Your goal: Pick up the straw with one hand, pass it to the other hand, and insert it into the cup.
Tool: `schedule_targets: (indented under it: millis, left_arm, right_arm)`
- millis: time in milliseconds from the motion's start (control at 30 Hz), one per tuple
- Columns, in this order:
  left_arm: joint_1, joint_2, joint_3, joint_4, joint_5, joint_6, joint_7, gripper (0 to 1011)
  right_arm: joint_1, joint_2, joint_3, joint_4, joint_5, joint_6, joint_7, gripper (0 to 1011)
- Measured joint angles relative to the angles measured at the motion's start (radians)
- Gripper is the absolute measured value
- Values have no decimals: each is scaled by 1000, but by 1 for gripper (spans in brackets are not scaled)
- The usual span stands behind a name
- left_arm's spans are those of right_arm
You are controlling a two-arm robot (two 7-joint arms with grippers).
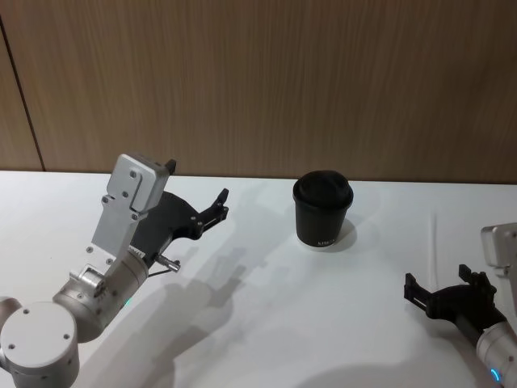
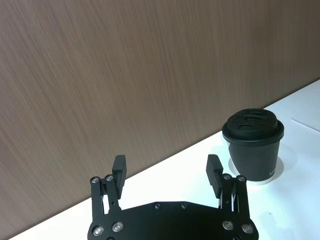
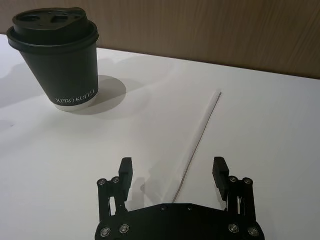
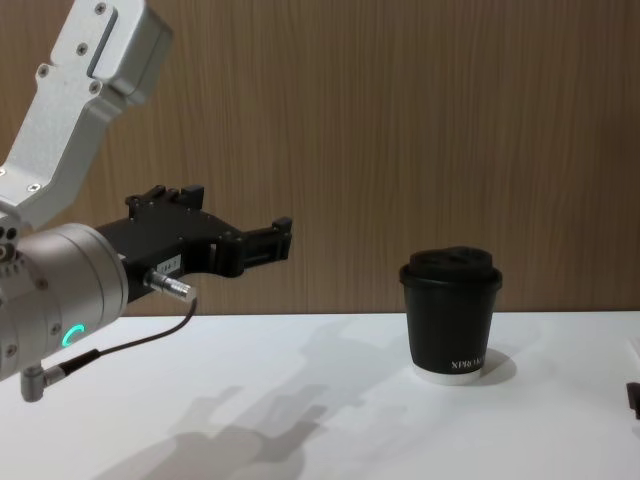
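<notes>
Now the straw (image 3: 201,135) lies flat on the bench (image 3: 280,125) right in front of the spread right end effector (image 3: 172,169), and it looks light, thin and easy to squash, so a soft pinch near its middle seems best, while the left end effector (image 2: 167,167) hangs in the air, spread too.

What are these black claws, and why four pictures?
It is a robot with two arms. Each black claw is an end effector, its grasping hand. One picture is taken from the robot's head, one from its chest, and one from each wrist. The left end effector is raised above the white table, open and empty. The right end effector sits low, also open and empty, pointing at a white straw lying flat on the table. A lidded black cup stands nearby, apart from the straw.
</notes>
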Motion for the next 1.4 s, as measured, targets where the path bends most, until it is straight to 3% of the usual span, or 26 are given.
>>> schedule_targets:
  millis: [1400]
  left_arm:
    - [0,0,0,0,0,0,0,1003]
  right_arm:
    - [18,-62,32,15,1,118,-11,1001]
